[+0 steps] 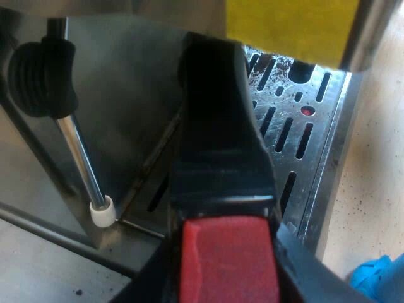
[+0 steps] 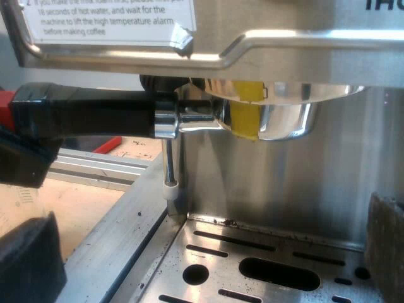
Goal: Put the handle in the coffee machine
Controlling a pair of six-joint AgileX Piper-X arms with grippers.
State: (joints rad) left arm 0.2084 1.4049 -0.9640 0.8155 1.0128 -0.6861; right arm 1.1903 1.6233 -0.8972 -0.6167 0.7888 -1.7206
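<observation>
Holder handle within left gripper

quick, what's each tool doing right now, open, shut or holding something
left tool: closed on the handle
right tool: open, holding nothing

The holder at the machine's front — over drip tray, steam wand beside

Dim and shadowed beneath the machine; soft glare on the drip tray and metal holder.
</observation>
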